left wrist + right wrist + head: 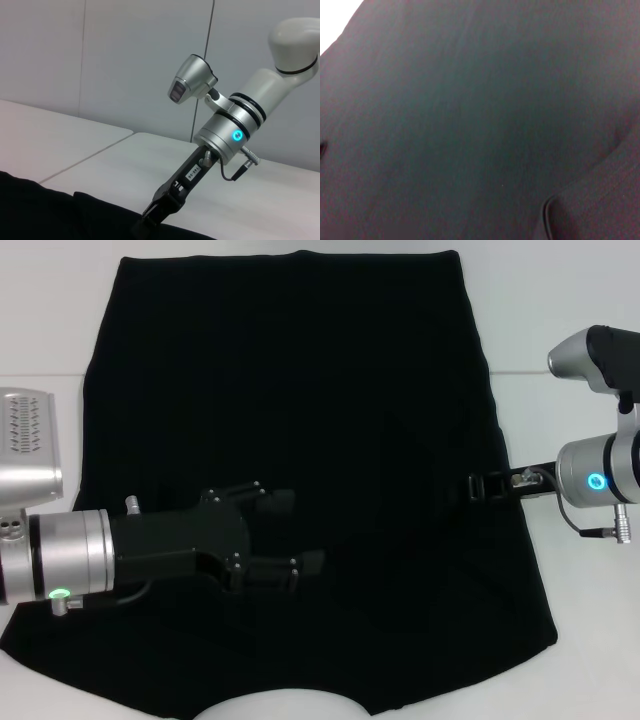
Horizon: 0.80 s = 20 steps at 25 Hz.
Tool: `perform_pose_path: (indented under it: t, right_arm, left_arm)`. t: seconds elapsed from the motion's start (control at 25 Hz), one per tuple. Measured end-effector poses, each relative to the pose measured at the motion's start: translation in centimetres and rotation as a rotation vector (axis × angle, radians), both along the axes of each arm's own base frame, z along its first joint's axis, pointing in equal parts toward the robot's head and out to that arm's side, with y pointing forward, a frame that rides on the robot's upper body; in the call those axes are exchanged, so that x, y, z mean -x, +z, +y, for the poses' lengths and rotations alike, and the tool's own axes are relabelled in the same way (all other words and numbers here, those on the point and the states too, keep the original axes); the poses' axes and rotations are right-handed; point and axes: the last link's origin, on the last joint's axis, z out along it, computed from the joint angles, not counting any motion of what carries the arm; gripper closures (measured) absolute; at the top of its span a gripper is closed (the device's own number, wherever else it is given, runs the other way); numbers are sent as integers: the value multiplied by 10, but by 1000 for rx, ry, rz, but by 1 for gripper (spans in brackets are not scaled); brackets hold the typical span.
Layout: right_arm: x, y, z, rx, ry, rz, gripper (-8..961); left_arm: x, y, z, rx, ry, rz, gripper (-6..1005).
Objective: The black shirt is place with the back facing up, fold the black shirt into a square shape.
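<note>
A robotics lab or test cell: a plain white table [560,300] stands before bare pale-grey wall panels [125,60] with narrow vertical seams, with no household furnishings in sight. Two silver-and-black robot arms carrying lit status rings work over a black shirt [300,410] spread flat on the tabletop, a staged bench setup rather than a home.

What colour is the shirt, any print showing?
Plain black shirt, no print visible; head view shows it best.
</note>
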Motion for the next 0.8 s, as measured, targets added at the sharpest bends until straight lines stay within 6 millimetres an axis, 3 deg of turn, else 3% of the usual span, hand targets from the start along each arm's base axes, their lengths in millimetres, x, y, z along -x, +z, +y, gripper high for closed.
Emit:
perform_pose_path:
  t: [0.44,0.8]
  right_arm:
    - [18,-6,4,26,57,8,939]
    - [13,-3,5,-3,34,9,931]
  left_arm:
    - [2,0,-2,2,4,-2,98]
    - [2,0,-2,2,5,-1,98]
